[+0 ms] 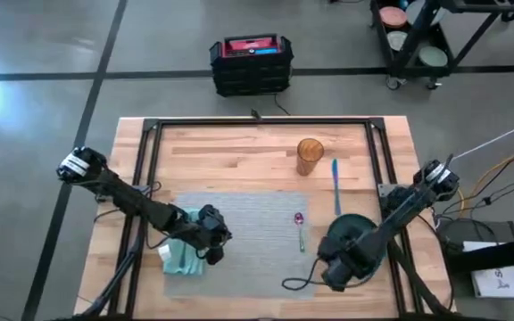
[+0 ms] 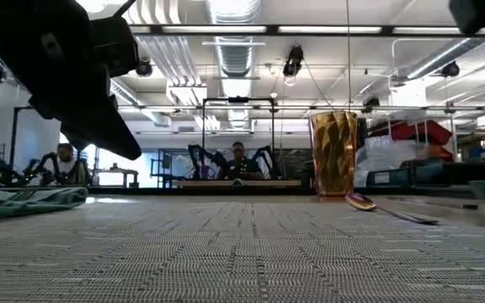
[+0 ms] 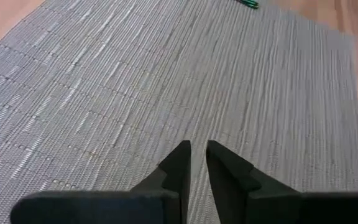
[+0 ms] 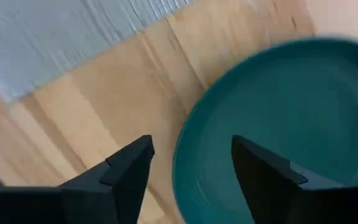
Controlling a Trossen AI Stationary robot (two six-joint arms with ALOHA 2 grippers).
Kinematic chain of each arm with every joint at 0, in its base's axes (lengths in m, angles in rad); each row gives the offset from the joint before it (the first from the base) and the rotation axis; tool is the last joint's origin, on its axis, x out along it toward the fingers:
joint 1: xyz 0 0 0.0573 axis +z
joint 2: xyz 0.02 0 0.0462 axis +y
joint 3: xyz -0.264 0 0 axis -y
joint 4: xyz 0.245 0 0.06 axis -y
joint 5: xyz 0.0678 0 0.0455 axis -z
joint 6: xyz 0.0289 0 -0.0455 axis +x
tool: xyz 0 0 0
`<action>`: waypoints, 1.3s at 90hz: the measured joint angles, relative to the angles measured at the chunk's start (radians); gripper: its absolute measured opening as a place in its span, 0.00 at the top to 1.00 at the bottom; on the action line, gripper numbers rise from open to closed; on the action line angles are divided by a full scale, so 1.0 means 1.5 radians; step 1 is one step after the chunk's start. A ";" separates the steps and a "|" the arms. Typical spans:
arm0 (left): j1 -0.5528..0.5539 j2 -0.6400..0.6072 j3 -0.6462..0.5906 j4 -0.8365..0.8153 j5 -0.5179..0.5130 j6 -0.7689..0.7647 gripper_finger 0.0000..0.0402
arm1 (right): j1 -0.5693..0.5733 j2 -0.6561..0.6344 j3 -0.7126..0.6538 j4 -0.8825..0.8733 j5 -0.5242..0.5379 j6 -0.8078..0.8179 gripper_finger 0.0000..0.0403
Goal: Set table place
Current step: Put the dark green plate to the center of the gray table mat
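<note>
Placemat (image 2: 242, 252) under left gripper (image 3: 197, 163), fingers nearly together.

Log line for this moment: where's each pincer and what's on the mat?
left pincer: shut, over placemat by napkin | right pincer: open, straddling plate rim, off mat | spoon: on mat

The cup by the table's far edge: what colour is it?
Amber, with a faceted surface; the cup shows best in the low view.

Overhead, table-level, two wrist views; shared placemat (image 1: 239, 241).
</note>
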 joint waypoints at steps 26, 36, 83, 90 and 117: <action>0.000 0.000 0.000 0.005 -0.001 0.000 0.91 | 0.002 0.096 -0.009 0.008 0.006 0.040 0.46; 0.000 0.000 0.000 0.006 -0.001 0.000 0.91 | 0.001 0.120 -0.010 0.014 0.010 0.031 0.55; 0.000 0.000 0.000 0.006 -0.002 0.000 0.91 | -0.013 0.089 0.106 -0.099 0.063 -0.112 0.99; 0.000 0.000 0.000 0.005 -0.001 0.000 0.91 | -0.025 0.084 0.162 -0.081 0.117 -0.215 0.99; -0.019 -0.048 0.107 -0.225 0.005 -0.003 0.91 | -0.113 0.094 0.259 0.089 0.236 -0.589 1.00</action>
